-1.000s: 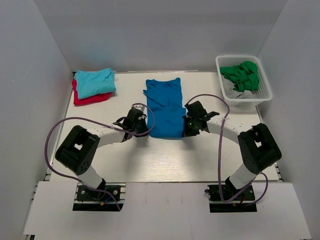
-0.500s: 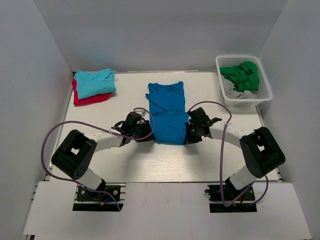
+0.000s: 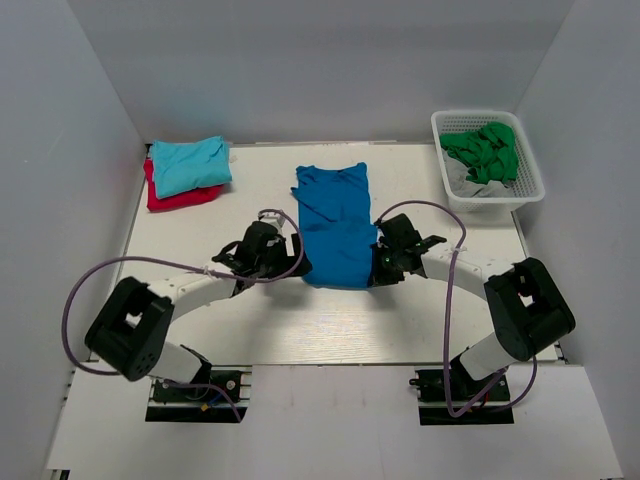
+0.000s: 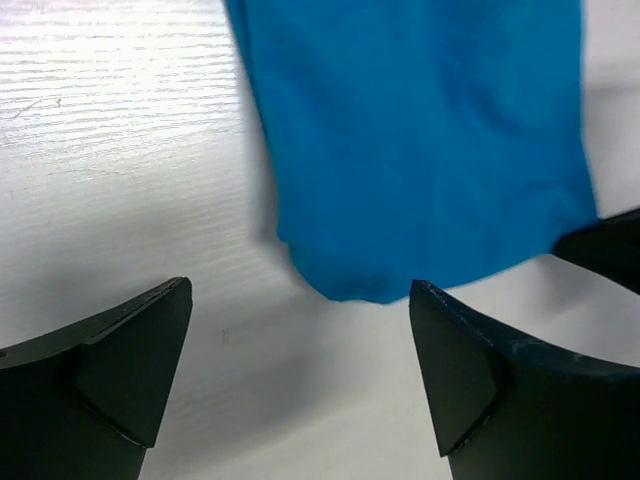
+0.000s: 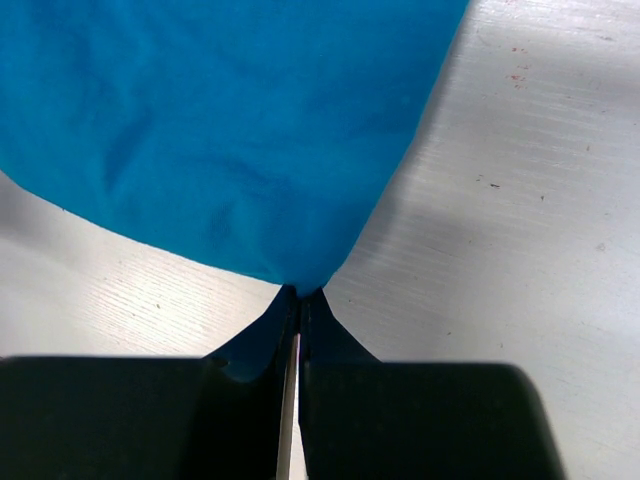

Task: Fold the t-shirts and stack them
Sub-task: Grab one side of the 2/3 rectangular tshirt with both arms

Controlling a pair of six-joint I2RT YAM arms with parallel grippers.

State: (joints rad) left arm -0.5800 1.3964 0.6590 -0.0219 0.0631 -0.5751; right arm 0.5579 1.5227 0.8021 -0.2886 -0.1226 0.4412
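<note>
The royal-blue t-shirt lies folded lengthwise in the middle of the table, collar end far. Its near left corner rests on the table just ahead of my left gripper, whose fingers stand wide apart with nothing between them. My right gripper is shut on the shirt's near right corner, the blue cloth pulled to a point at the fingertips. In the top view the left gripper and right gripper flank the shirt's near hem. A turquoise t-shirt lies folded on a red one at the far left.
A white basket at the far right holds crumpled green and grey clothes. White walls enclose the table on three sides. Purple cables loop from both arms over the tabletop.
My left gripper has let go of the shirt's near left corner and opened wide. Both grippers drew the near hem slightly toward me.
</note>
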